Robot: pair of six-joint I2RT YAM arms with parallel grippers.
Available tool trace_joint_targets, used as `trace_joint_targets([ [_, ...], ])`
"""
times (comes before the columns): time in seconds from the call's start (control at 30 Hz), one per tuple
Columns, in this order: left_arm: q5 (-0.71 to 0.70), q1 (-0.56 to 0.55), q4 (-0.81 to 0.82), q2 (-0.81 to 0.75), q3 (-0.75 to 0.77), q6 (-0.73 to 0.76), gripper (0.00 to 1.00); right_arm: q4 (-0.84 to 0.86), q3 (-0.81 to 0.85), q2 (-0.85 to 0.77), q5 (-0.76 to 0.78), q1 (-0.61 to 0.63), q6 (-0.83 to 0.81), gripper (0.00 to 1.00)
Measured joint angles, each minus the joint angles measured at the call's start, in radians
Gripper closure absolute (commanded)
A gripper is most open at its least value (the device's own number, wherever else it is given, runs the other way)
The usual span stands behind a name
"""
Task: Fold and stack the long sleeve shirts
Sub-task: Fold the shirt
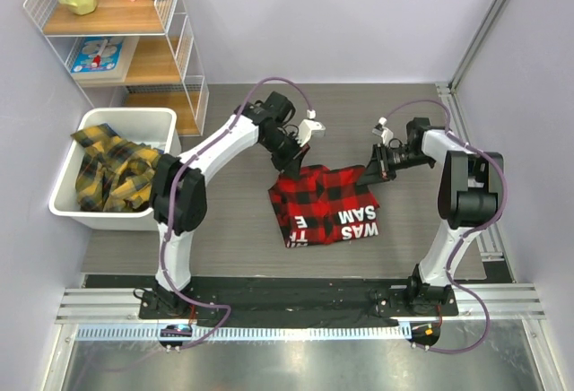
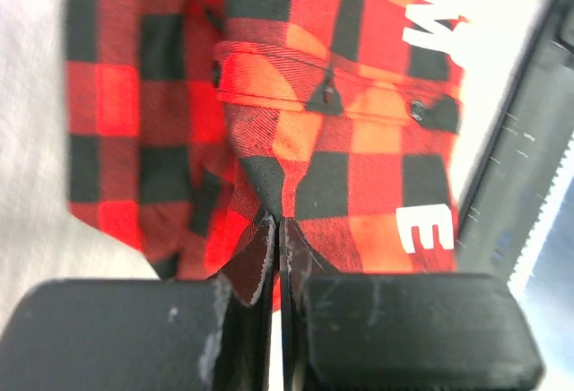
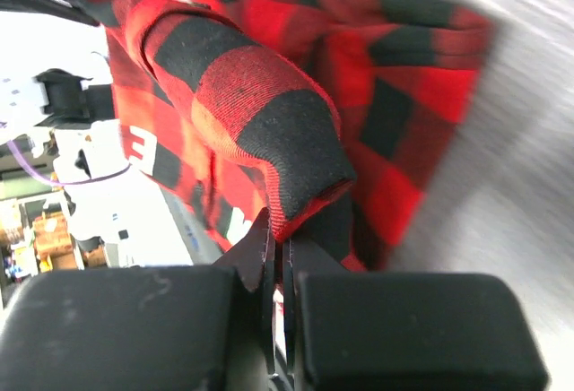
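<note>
Red-and-black shirt [image 1: 325, 204]: soft brushed flannel in a big block check, bunched into a rough, partly folded rectangle mid-table on the grey wood-grain table [image 1: 224, 247]. Its far edge is lifted between my two grippers and the rest lies flat.

Left gripper [image 2: 278, 256]: the jaws are nearly closed, pinching a thin doubled edge of the fabric. The left wrist view shows a stitched seam band with small dark buttons across the cloth.

Right gripper [image 3: 278, 256]: the jaws are closed down on a thick rolled fold. The weave looks fuzzy and the fold bulges rounded above the black pads.

Lettering is white block capitals. From the top camera it reads "SAM" over "WAS", with more letters cut off at the fold. The left wrist view gives an "E" and part of another word.

Yellow-and-black shirts [image 1: 112, 171]: same check pattern, crumpled in a heap in the white plastic bin [image 1: 126, 113] at the table's left, well apart from the red one.
</note>
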Motion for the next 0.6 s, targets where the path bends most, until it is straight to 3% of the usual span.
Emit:
trace_joint_targets([
  [0.3, 0.038, 0.042, -0.029, -0.2, -0.172, -0.098, 1.0, -0.036, 0.051, 0.001, -0.024, 0.116, 0.022, 0.99],
  [0.47, 0.016, 0.132, 0.067, -0.109, -0.224, -0.171, 0.89, 0.025, 0.121, 0.144, 0.034, 0.138, 0.089, 0.99],
  [0.53, 0.011, 0.158, 0.101, -0.027, -0.206, -0.198, 0.62, 0.045, 0.158, 0.217, 0.055, 0.132, 0.12, 0.97],
  [0.6, 0.016, 0.175, 0.116, 0.043, -0.166, -0.213, 0.4, 0.056, 0.181, 0.257, 0.065, 0.126, 0.143, 0.84],
])
